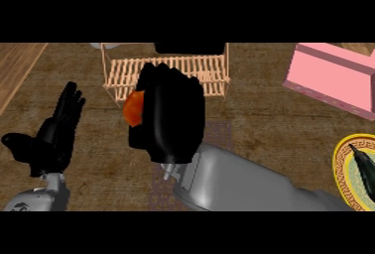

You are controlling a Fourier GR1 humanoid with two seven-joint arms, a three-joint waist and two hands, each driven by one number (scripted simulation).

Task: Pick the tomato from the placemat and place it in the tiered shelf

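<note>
Brown, rough-looking counter fills nearly everything from where I stand, with a strip of lighter wood planking running along its far left edge.

Just inside that edge the left hand rests, fingers straight and pointing up, holding nothing, its grey forearm coming in at the lower left corner. A band of bare counter lies between it and the middle.

At the centre the right hand is raised over the counter, its back turned toward me, fingers curled round the tomato. Only an orange-red sliver of the tomato shows at the hand's left side; the rest is hidden. Beneath the wrist and forearm a patch of the darker placemat peeks out.

Just beyond the fingertips stands the tiered shelf, pale wooden slats, its near edge partly covered by the hand. The tomato sits right at that near edge, and I cannot tell whether it touches the slats.

Further right is open counter, then a pink box set at an angle toward the upper right corner. At the right edge a gold-rimmed plate is cut off by the frame, something dark lying on it.
</note>
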